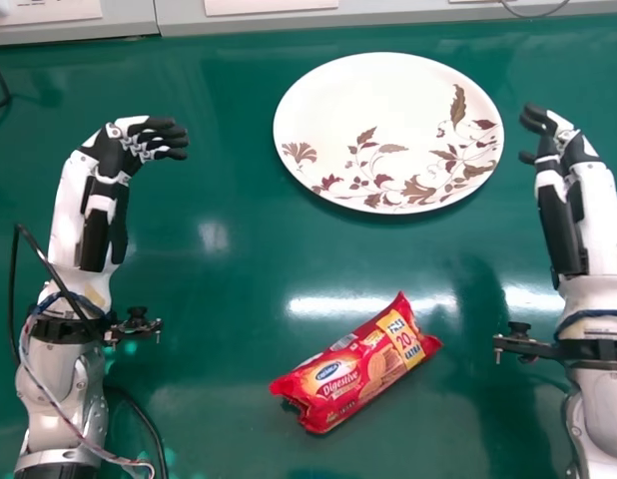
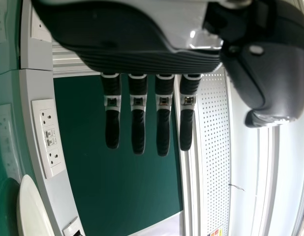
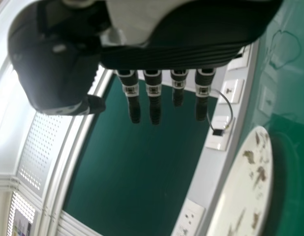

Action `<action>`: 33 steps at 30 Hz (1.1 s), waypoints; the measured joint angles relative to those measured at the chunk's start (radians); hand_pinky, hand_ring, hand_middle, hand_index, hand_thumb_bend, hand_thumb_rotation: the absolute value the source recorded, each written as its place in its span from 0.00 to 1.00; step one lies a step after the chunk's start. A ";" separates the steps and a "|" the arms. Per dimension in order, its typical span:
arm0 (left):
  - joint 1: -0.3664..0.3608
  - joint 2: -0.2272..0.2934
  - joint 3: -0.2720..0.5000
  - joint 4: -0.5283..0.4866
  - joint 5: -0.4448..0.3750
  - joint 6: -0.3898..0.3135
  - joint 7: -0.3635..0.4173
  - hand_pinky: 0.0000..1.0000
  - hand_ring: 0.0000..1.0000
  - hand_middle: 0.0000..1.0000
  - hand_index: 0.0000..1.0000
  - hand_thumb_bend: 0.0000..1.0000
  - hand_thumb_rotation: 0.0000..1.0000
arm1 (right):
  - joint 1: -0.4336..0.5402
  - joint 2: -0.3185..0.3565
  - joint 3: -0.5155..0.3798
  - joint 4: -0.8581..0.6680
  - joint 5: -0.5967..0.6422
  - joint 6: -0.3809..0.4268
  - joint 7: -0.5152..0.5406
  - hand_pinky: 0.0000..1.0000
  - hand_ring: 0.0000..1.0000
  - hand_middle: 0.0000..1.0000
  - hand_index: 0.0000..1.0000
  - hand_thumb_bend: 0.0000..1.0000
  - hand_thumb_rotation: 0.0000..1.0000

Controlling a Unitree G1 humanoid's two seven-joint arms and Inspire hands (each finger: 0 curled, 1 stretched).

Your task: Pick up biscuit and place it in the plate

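On green tabletop [image 1: 204, 329], red plastic-wrapped biscuit pack [image 1: 355, 364] is set robot-side of, and roughly midway between, black-and-white left hand [image 1: 119, 152] and right hand [image 1: 571, 143], both unfurled, empty; long axis slanted, right end farther out.

Both wrist views' edges cut off the round white leaf-patterned plate [image 3: 243, 187]. The finest print on the long red plastic biscuit packet [image 1: 356, 364] is unreadable.
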 measured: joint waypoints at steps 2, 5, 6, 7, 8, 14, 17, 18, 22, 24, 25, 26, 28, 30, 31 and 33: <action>0.011 -0.002 0.000 -0.011 0.000 0.017 0.004 0.59 0.66 0.67 0.69 0.63 0.29 | 0.010 0.000 0.000 -0.004 0.001 0.012 0.009 0.85 0.89 0.90 0.89 0.35 0.38; 0.036 -0.010 -0.001 -0.042 0.008 0.062 0.024 0.59 0.66 0.67 0.68 0.65 0.28 | 0.020 -0.004 -0.001 -0.008 0.000 0.027 0.023 0.84 0.89 0.90 0.89 0.35 0.39; 0.043 -0.014 -0.001 -0.050 0.008 0.075 0.029 0.59 0.66 0.67 0.68 0.66 0.29 | 0.022 -0.010 -0.001 -0.008 -0.002 0.028 0.027 0.83 0.88 0.89 0.89 0.35 0.40; 0.048 -0.017 -0.002 -0.057 0.009 0.088 0.035 0.59 0.66 0.66 0.68 0.66 0.30 | 0.024 -0.017 -0.001 -0.008 -0.003 0.028 0.033 0.84 0.89 0.90 0.89 0.36 0.41; 0.051 -0.020 -0.002 -0.063 0.013 0.099 0.040 0.59 0.66 0.66 0.68 0.66 0.31 | 0.024 -0.023 -0.001 -0.008 -0.002 0.028 0.039 0.84 0.89 0.90 0.89 0.36 0.41; 0.051 -0.024 -0.002 -0.067 0.023 0.102 0.051 0.59 0.67 0.67 0.68 0.66 0.33 | 0.024 -0.083 -0.004 0.002 0.033 0.007 0.112 0.86 0.92 0.93 0.92 0.57 0.45; 0.049 -0.023 -0.002 -0.062 0.020 0.101 0.050 0.60 0.67 0.68 0.69 0.66 0.33 | 0.020 -0.170 -0.016 0.028 0.063 -0.039 0.196 0.88 0.92 0.94 0.93 0.86 0.43; 0.048 -0.022 -0.001 -0.060 0.019 0.100 0.048 0.60 0.67 0.68 0.69 0.65 0.33 | 0.020 -0.205 -0.023 0.033 0.070 -0.045 0.232 0.88 0.92 0.94 0.93 0.94 0.42; 0.046 -0.015 0.002 -0.053 0.018 0.098 0.049 0.60 0.67 0.68 0.69 0.65 0.33 | 0.020 -0.338 -0.042 0.034 0.094 -0.063 0.360 0.83 0.90 0.93 0.92 1.00 0.30; 0.046 -0.013 0.003 -0.053 0.019 0.098 0.049 0.60 0.68 0.68 0.69 0.64 0.32 | 0.019 -0.385 -0.048 0.034 0.104 -0.087 0.407 0.81 0.90 0.92 0.90 1.00 0.27; 0.046 -0.011 0.004 -0.053 0.019 0.098 0.049 0.59 0.67 0.68 0.69 0.63 0.32 | 0.018 -0.408 -0.049 0.034 0.105 -0.103 0.431 0.80 0.90 0.92 0.91 1.00 0.28; 0.046 -0.011 0.004 -0.053 0.018 0.098 0.049 0.59 0.68 0.68 0.70 0.64 0.32 | 0.017 -0.429 -0.049 0.034 0.105 -0.116 0.450 0.78 0.90 0.93 0.92 1.00 0.30; 0.046 -0.010 0.004 -0.052 0.018 0.098 0.048 0.59 0.68 0.69 0.70 0.64 0.32 | 0.014 -0.465 -0.049 0.031 0.096 -0.120 0.482 0.77 0.90 0.93 0.93 1.00 0.32; 0.046 -0.009 0.004 -0.051 0.017 0.098 0.048 0.59 0.68 0.68 0.70 0.64 0.33 | 0.014 -0.505 -0.048 0.025 0.073 -0.119 0.512 0.77 0.91 0.94 0.94 1.00 0.33; 0.046 -0.009 0.005 -0.050 0.018 0.098 0.048 0.59 0.67 0.68 0.70 0.64 0.32 | 0.014 -0.520 -0.048 0.019 0.061 -0.118 0.525 0.77 0.91 0.94 0.94 1.00 0.32; 0.046 -0.008 0.006 -0.047 0.019 0.096 0.049 0.59 0.68 0.68 0.70 0.64 0.33 | 0.010 -0.552 -0.039 0.005 0.036 -0.125 0.547 0.76 0.90 0.92 0.94 1.00 0.34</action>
